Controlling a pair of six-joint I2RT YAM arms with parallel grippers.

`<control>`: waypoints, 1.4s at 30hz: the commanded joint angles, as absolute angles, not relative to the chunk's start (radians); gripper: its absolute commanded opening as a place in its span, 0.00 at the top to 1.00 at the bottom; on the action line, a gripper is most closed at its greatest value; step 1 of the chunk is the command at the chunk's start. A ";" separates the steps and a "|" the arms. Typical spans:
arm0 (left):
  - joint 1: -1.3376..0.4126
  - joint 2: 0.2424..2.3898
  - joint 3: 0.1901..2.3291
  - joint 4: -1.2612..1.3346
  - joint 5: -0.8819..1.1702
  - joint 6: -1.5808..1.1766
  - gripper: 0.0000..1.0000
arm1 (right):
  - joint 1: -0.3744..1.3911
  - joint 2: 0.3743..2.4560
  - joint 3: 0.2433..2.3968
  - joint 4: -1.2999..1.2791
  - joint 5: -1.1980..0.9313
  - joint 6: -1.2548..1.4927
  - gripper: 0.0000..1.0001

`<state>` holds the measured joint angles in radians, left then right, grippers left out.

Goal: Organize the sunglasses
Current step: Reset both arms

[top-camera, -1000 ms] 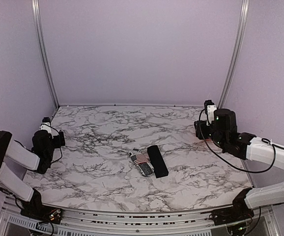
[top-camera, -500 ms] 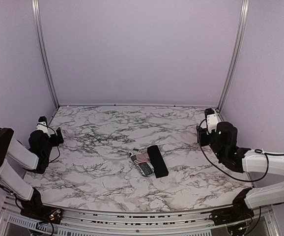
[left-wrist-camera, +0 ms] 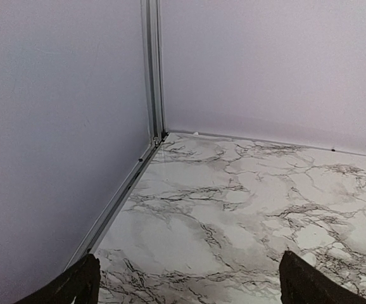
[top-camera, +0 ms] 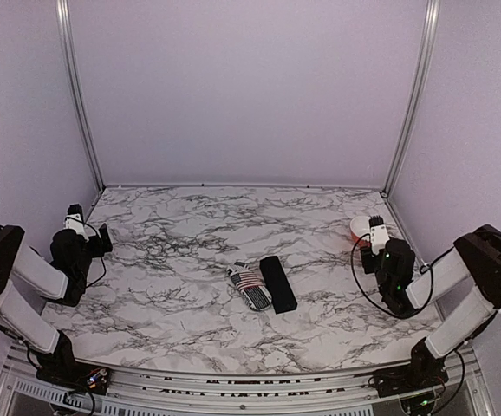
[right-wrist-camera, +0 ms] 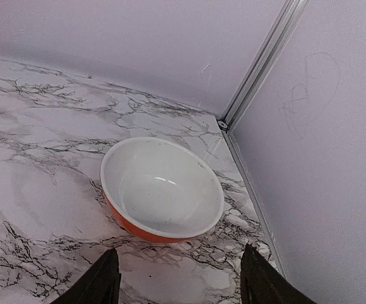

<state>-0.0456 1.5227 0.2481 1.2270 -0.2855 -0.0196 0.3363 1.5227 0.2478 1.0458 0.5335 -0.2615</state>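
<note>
Top external view: jaws spread, sunglasses unseen

Over your marble table the left gripper hangs at the left edge and the right gripper at the right, both with jaws spread and pinching nothing. An orange bowl sits before the right one. Mid-table, the black case lies just beside the stars-and-stripes case — where the sunglasses are, you cannot tell.

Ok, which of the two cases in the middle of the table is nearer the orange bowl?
The black oblong case. It lies to the right of the stars-and-stripes patterned case, on the side toward the orange bowl with the white inside.
</note>
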 commanded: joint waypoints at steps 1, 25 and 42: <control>-0.040 1.529 0.239 1.261 -0.275 -0.029 0.01 | 0.289 1.593 0.275 1.344 0.485 -0.330 0.36; -0.039 1.529 0.239 1.259 -0.274 -0.029 0.01 | 0.029 1.598 0.229 1.354 0.133 -0.096 0.00; -0.039 1.529 0.239 1.259 -0.274 -0.029 0.01 | 0.029 1.603 0.230 1.364 0.132 -0.096 0.00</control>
<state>-0.0448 1.5227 0.2474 1.2285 -0.2794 -0.0200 0.0360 1.5951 0.2115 1.3384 0.1390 -0.1047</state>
